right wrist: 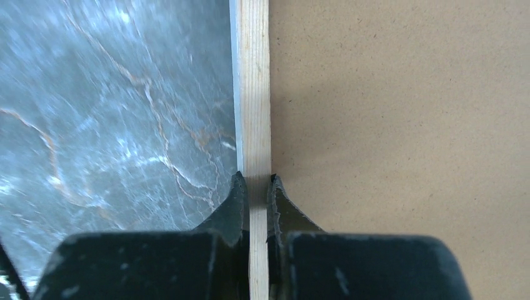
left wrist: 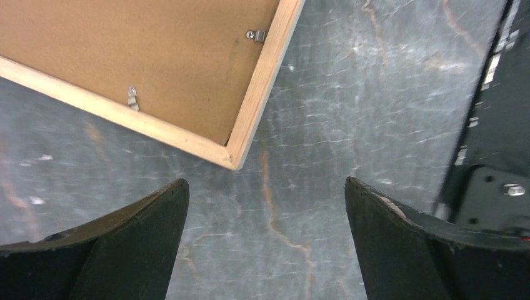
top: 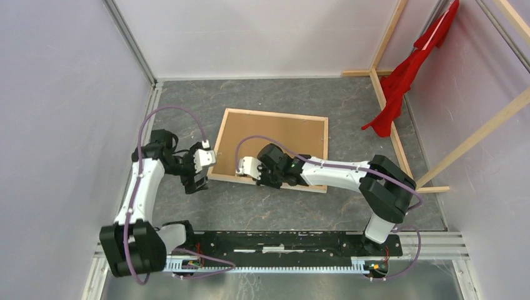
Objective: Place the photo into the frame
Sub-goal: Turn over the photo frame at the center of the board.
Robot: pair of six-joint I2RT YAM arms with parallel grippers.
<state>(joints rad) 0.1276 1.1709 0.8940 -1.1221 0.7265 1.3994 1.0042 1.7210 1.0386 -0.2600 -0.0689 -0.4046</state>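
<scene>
Frame back-up on the counter, board seated. Our right claw is clamped on its near border, and our left claw hangs apart. Photo unseen. Step: gripping the frame; next, we judge, a level lift.

Overhead view; wrist views near frame

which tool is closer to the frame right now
Right. The right tool is shut on the frame, on its near wooden border; the left tool hangs open just off a corner, not touching it.
</scene>
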